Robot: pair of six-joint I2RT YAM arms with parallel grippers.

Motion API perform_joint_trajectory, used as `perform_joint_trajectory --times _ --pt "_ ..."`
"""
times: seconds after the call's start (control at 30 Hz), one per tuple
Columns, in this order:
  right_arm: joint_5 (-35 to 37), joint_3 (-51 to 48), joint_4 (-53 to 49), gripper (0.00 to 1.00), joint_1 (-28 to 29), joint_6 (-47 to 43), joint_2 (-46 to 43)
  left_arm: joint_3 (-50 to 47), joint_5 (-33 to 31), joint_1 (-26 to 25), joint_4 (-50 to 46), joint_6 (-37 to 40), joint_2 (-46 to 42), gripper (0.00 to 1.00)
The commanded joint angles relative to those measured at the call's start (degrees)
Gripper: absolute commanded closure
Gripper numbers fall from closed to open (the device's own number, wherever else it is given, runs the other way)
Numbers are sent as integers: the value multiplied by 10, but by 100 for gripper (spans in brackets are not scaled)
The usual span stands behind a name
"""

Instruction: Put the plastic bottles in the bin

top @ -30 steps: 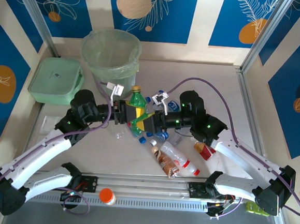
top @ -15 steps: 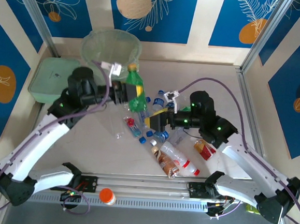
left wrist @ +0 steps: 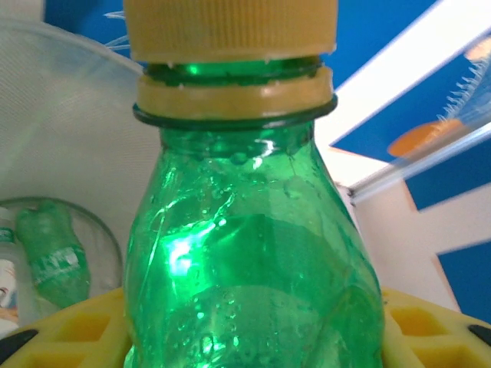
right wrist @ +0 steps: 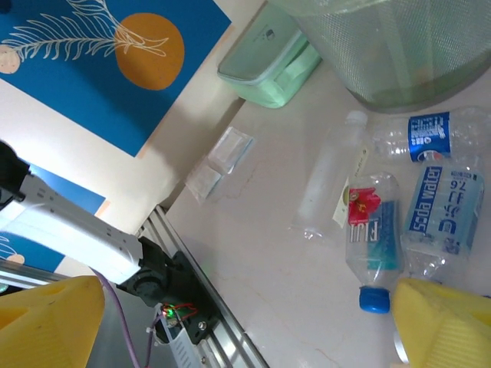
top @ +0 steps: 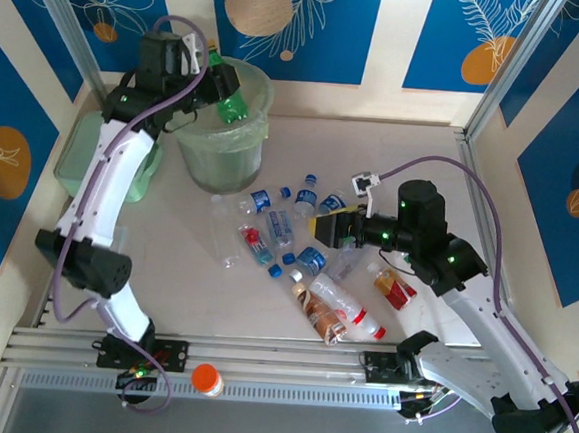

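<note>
**Status: One Bottle Over Bin, Pile Pending**

The table (top: pixel 165 267) carried the bin (top: pixel 220 159) at far left. About a dozen bottles (top: pixel 310 268) lay at table centre, not yet binned, so most of the task was judged outstanding. At least two bottles lay inside the bin. The left gripper (top: pixel 209 70) was clamped narrow on the held bottle (left wrist: pixel 253 261) above the bin rim. The right gripper (top: pixel 325 225) hovered by the pile, jaws wide, holding nothing.

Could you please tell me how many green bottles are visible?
2. One green bottle is held by the left pincer above the bin; a second green bottle sits inside the bin. More may be hidden.
</note>
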Motion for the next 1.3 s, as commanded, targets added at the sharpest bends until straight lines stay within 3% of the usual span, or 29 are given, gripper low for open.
perform_joint_trajectory --times 0.0,0.23,0.73,1.03,1.27 --pt "2 -3 -28 4 -4 -22 -8 74 -39 17 -45 -15 60 69" --pt "9 -7 -40 4 -14 -30 -9 160 -16 29 -46 -26 177 69" --pt "8 -9 -46 4 -28 -35 -2 157 29 49 -45 -71 277 64" --pt "11 5 -52 4 -28 -34 -12 157 70 56 -52 -57 322 53" --pt "14 12 -57 4 -28 -41 -10 157 78 57 -66 -54 330 29"
